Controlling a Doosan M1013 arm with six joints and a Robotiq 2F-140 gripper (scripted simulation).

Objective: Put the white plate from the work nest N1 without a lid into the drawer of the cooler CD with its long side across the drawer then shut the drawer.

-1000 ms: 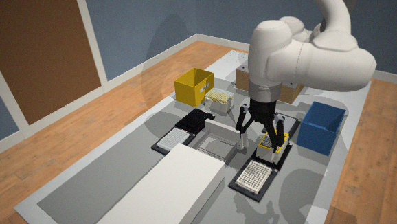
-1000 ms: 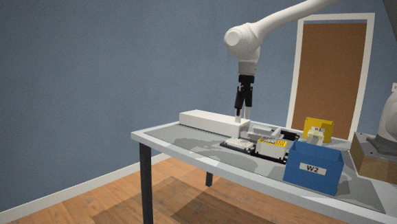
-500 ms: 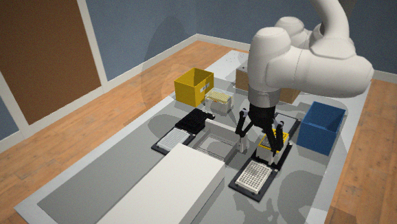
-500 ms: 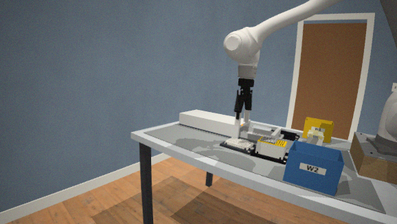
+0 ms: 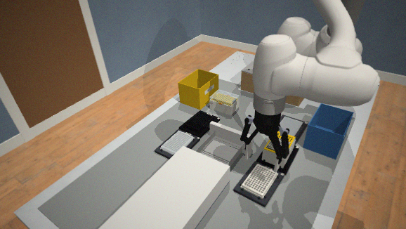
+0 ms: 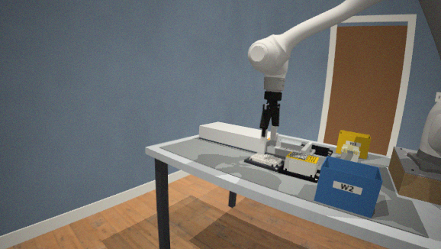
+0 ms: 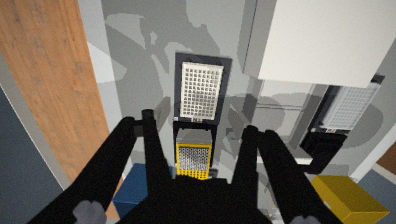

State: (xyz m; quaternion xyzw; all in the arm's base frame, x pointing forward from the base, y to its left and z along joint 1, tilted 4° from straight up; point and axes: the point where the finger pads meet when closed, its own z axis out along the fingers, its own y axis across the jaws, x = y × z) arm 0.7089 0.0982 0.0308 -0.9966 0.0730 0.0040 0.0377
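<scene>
Above the table (image 5: 105, 175), the tool (image 5: 264, 154) hangs released and empty, over the white plate. The white plate (image 5: 259, 179) lies in its nest beneath the tool; the drawer (image 5: 221, 147) stands open.

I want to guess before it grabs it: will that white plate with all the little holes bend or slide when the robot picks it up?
The white plate looks like a flat, hard-edged block, so it will probably stay stiff. It lies low and wide in its black holder, so tipping seems unlikely. Its sides look smooth, so it might slip unless the open fingers squeeze it evenly.
</scene>
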